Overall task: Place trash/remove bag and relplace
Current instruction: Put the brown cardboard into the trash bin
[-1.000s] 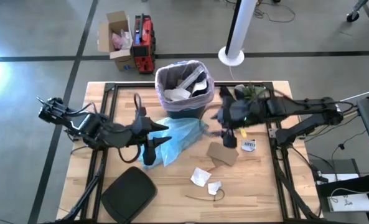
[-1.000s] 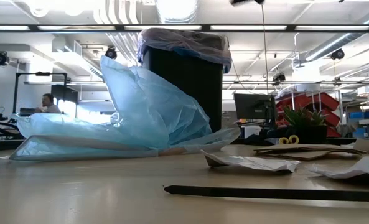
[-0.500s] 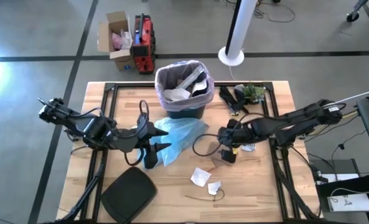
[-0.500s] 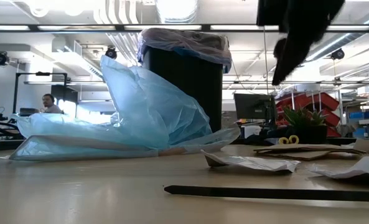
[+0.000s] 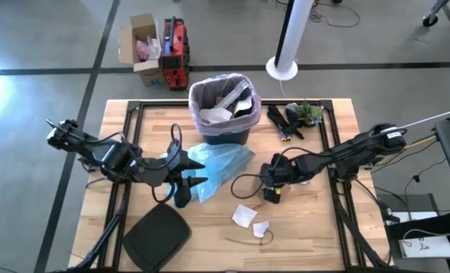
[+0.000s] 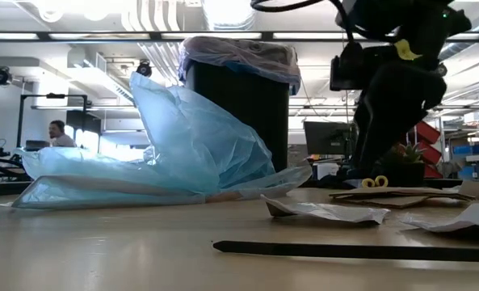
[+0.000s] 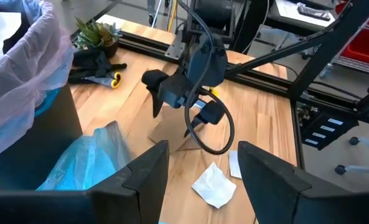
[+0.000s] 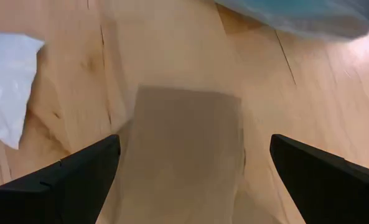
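right claw [image 8: 190, 168] spread wide; over flat brown paper [image 8: 187, 143]; smooth wood table [image 8: 172, 50]

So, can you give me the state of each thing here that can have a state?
Trash bin: upright, lined, holding trash.
Pinkish-white bag: fitted over the bin rim.
Light blue bag: lying crumpled on the table.
Brown paper piece: flat on the table, not gripped.
White scraps: lying loose.
Right gripper: fingers open over the brown paper.
Left gripper: fingers apart, empty.

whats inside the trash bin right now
The bin is lined with the pinkish bag and holds white paper scraps near the top. Anything deeper is covered by them.
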`<action>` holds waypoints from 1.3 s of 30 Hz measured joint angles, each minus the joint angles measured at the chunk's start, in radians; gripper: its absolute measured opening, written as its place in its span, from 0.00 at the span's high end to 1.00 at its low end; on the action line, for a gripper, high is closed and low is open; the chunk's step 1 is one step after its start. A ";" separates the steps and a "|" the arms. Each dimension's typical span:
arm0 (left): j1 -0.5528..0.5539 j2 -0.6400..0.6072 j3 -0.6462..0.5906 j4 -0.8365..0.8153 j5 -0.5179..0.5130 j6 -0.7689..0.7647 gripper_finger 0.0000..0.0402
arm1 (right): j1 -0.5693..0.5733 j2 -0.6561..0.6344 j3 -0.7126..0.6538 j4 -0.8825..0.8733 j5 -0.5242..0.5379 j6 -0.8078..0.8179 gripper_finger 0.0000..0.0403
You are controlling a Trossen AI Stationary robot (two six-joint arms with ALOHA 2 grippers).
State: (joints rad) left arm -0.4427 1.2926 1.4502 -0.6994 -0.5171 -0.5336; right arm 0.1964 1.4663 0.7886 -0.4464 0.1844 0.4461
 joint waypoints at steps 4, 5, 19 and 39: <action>0.000 0.000 0.000 0.000 0.000 -0.003 0.58 | 0.000 0.042 -0.001 0.012 -0.007 0.014 0.01; 0.000 0.000 0.000 0.000 -0.001 -0.003 0.58 | 0.000 0.051 -0.001 0.018 -0.011 0.021 0.01; 0.000 0.000 0.000 0.002 -0.008 -0.008 0.60 | 0.000 0.220 0.001 0.103 -0.041 0.100 0.01; 0.000 0.000 0.000 0.000 -0.008 -0.011 0.60 | 0.000 0.045 0.033 0.056 -0.085 0.026 0.81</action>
State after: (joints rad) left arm -0.4427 1.2926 1.4502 -0.6993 -0.5247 -0.5444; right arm 0.1963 1.5114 0.8211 -0.3900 0.0999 0.4717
